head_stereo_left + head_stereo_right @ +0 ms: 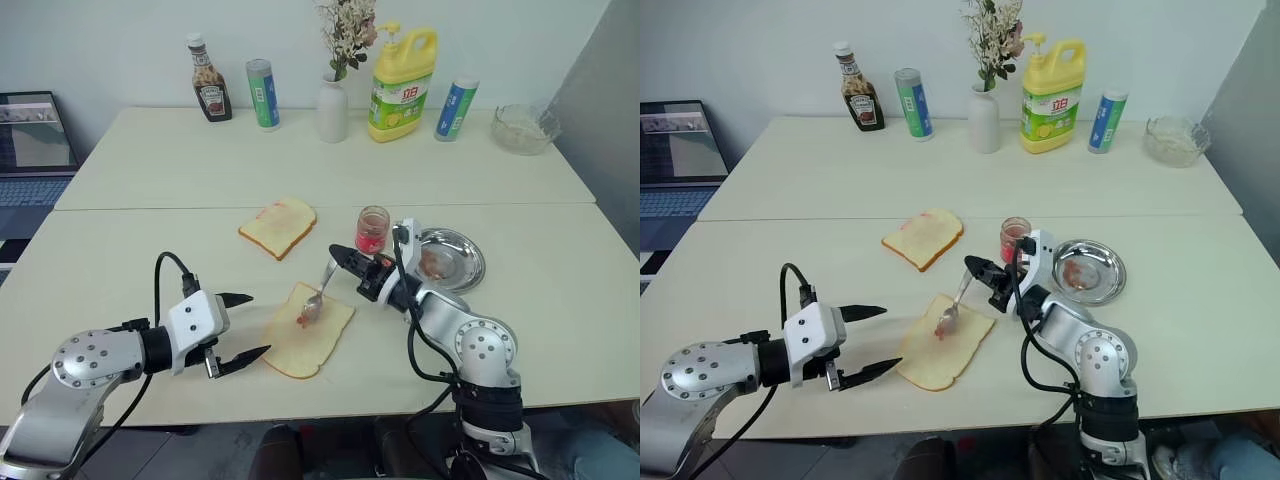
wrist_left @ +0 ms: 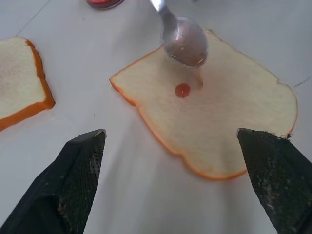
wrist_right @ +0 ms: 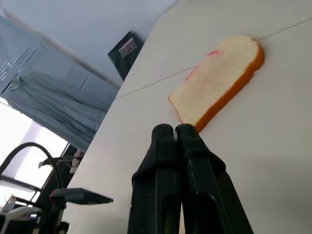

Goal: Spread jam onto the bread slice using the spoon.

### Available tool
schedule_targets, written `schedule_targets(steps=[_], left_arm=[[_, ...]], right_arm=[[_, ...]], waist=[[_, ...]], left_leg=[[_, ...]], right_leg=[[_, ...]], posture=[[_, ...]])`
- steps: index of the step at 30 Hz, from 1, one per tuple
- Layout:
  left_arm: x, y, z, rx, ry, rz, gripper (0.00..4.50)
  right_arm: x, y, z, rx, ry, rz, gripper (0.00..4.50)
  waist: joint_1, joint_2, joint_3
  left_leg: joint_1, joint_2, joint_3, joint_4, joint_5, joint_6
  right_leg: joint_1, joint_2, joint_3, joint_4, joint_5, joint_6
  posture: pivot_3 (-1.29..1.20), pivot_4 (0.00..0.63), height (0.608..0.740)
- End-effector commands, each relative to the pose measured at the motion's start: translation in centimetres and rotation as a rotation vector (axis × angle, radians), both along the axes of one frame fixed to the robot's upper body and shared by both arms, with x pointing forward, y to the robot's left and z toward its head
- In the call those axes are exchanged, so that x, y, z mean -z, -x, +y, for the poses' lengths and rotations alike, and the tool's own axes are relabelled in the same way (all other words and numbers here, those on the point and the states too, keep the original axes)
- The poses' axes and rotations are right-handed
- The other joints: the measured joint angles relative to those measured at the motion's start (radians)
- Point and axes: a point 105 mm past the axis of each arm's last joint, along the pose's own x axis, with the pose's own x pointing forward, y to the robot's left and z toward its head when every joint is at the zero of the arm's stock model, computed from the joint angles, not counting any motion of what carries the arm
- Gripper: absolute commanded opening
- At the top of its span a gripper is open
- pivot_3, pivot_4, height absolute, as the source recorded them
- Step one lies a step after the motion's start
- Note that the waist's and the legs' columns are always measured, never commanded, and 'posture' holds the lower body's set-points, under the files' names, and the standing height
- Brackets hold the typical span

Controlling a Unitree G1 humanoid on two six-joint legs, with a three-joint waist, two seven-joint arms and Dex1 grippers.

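The bread slice [image 1: 310, 340] lies flat near the table's front edge, with a small red drop of jam on its middle [image 2: 182, 89]. My right gripper [image 1: 335, 252] is shut on the handle of the spoon [image 1: 318, 293], whose jam-smeared bowl [image 2: 185, 43] hangs just over the slice's middle. The jam [image 1: 372, 229] stands in its clear jar just behind that gripper. My left gripper [image 1: 256, 324] rests open just left of the slice, its fingers [image 2: 78, 183] wide apart with nothing between them.
A smaller slice [image 1: 278, 226] smeared pink lies behind the bread. A round steel dish [image 1: 466, 270] sits right of the jar. Along the far edge stand a sauce bottle [image 1: 209, 90], cans, a vase [image 1: 332, 108], a yellow detergent bottle [image 1: 403, 85] and a glass bowl [image 1: 525, 128]. A laptop [image 1: 35, 145] sits far left.
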Motion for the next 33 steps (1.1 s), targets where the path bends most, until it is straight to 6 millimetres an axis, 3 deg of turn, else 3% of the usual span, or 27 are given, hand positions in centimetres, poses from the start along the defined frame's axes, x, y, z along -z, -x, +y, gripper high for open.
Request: schedule_targets(steps=[1,8,13,19,28,33], left_arm=[[-0.6,0.0,-0.4,0.025,-0.002,-0.030,4.50],[-0.4,0.2,-0.5,0.042,-0.004,-0.020,4.50],[-0.2,0.2,-0.5,0.046,-0.006,-0.018,4.50],[0.1,0.5,-0.5,0.048,-0.009,-0.013,4.50],[0.2,0.5,-0.4,0.042,-0.012,-0.012,4.50],[0.3,0.7,-0.3,0.044,-0.011,-0.007,4.50]], right_arm=[[-1.2,-0.4,0.6,0.012,-0.025,-0.040,0.02],[0.7,0.3,2.1,-0.070,0.006,0.035,0.02],[2.4,1.4,1.6,-0.119,0.074,0.071,0.02],[2.1,2.9,0.9,-0.206,0.066,0.071,0.02],[1.2,-0.5,1.0,-0.046,-0.027,0.100,0.02],[1.9,-0.9,0.5,-0.026,-0.083,0.198,0.02]], waist=[[0.000,0.000,0.000],[0.000,0.000,0.000],[0.000,0.000,0.000],[0.000,0.000,0.000],[-0.002,0.000,0.000],[0.001,0.000,0.000]], left_leg=[[0.000,0.000,0.000,0.000,0.000,0.000],[0.000,0.000,0.000,0.000,0.000,0.000],[0.000,0.000,0.000,-0.001,0.000,0.000],[0.000,0.000,0.000,-0.001,0.000,0.000],[0.000,0.000,0.000,-0.001,0.000,0.000],[0.000,0.000,0.000,-0.001,0.000,0.000]], right_leg=[[0.000,0.000,0.000,0.000,0.000,0.000],[0.000,0.000,0.000,0.000,0.000,0.000],[0.000,0.000,0.000,0.000,0.000,0.000],[0.000,0.000,0.000,0.000,0.000,0.000],[0.000,0.001,0.000,0.000,0.000,0.000],[0.000,0.000,0.000,-0.001,0.000,0.000]], posture=[[0.00,0.150,0.740],[0.00,0.150,0.740],[0.00,0.150,0.740],[0.00,0.150,0.740],[0.00,0.150,0.740],[0.00,0.150,0.740]])
